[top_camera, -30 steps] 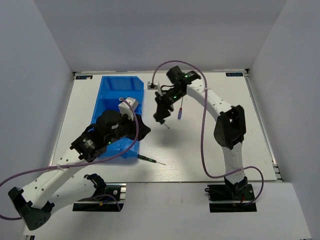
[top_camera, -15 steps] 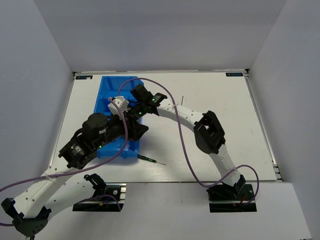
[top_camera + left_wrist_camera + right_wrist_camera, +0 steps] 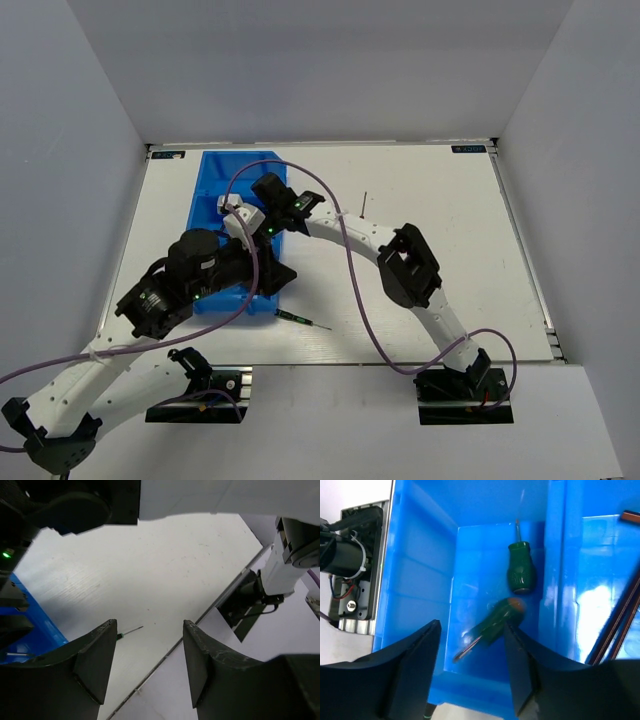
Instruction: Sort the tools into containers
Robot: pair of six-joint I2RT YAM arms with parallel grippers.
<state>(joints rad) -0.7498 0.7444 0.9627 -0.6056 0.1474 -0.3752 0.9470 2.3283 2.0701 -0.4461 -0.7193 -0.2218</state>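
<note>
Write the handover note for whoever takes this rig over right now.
Left gripper: open, empty, over the table.
Right gripper: open, empty, above a compartment of the blue bins.
Done: two green-handled screwdrivers lie in that compartment; hex keys in the next one.
To do: slim dark screwdriver on the table near the bins; one more thin tool farther out.

Table: bins, dark screwdriver, perhaps thin tool.
</note>
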